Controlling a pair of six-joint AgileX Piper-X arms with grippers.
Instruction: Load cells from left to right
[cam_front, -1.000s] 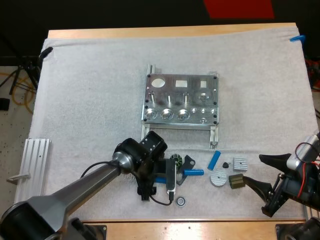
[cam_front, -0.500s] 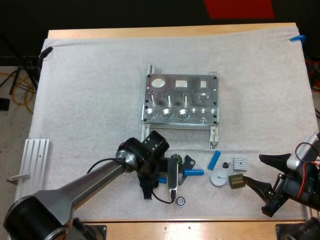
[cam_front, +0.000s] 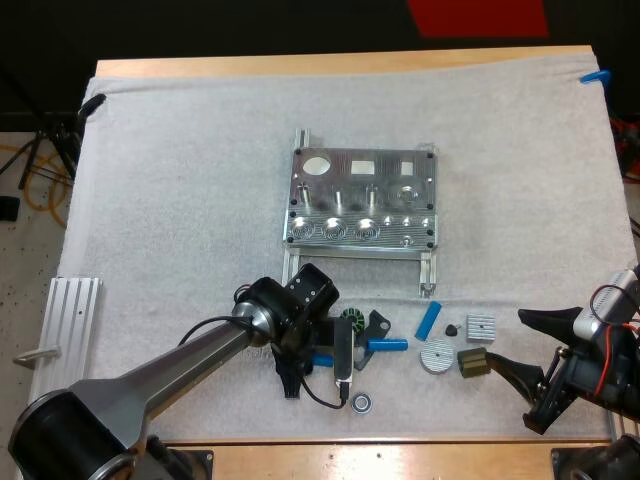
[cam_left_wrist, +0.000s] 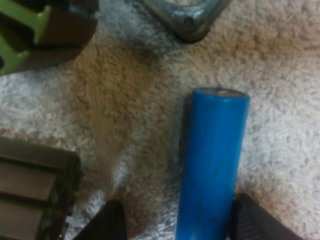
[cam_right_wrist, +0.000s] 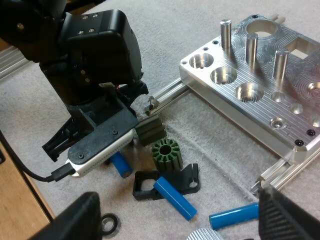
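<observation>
At 6 o'clock from the metal fixture (cam_front: 362, 205), my left gripper (cam_front: 316, 358) sits low over a blue cell (cam_left_wrist: 212, 165); its jaws stand apart on both sides, ready to squeeze; my right gripper (cam_front: 522, 385) waits at 4 o'clock, wide open, empty.

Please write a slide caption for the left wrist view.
Open left gripper straddles a bright blue cylinder lying on white mat.
</observation>
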